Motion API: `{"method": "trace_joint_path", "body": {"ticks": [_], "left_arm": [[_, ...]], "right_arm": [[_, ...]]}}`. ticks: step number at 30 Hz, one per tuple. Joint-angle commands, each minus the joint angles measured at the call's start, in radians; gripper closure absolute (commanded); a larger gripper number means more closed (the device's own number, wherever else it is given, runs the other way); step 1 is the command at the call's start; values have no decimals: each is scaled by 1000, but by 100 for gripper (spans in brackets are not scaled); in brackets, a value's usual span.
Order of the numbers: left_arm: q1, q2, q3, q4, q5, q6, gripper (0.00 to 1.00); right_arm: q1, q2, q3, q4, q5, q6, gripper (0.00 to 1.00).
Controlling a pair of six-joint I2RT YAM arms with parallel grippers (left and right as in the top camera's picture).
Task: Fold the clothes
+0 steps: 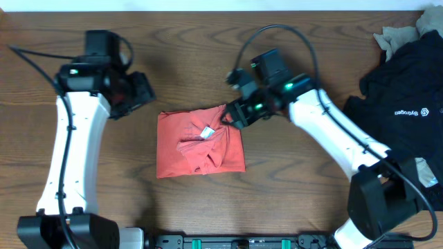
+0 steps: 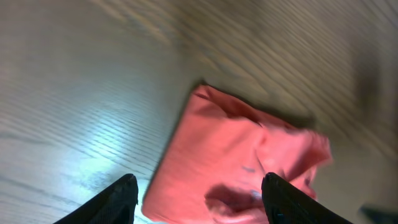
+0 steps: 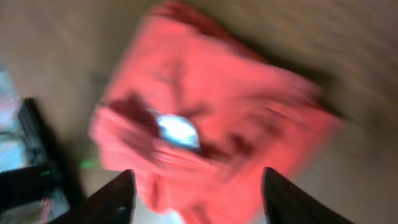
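Red shirt (image 1: 201, 142) folded on bench (image 1: 291, 200). Left pincer (image 2: 196, 190) wide, empty, upper-left of shirt. Right pincer (image 3: 196, 186) wide, at shirt's upper-right corner.

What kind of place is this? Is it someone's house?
Probably a robot lab or test bench, not a home. A left arm and right arm stand at a wooden table, with a folded coral-red T-shirt between them and a black tee heaped aside.
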Motion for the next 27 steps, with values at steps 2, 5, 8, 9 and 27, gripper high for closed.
{"method": "trace_joint_path", "body": {"ticks": [2,5,8,9,27], "left_arm": [[94,22,-10,-12,6,-25,35],[126,22,-10,-16,6,-27,35],[130,22,-10,-19,6,-27,34],[129,22,-10,-19,6,-27,34],[110,25,-19,-42,6,-26,34]], "right_arm": [[113,10,0,40,-87,-35,21],[174,48,0,71,-57,-35,18],[222,105,0,110,-5,-19,18],[235,126,0,120,34,-5,18],[105,194,0,-344,272,158,41]]}}
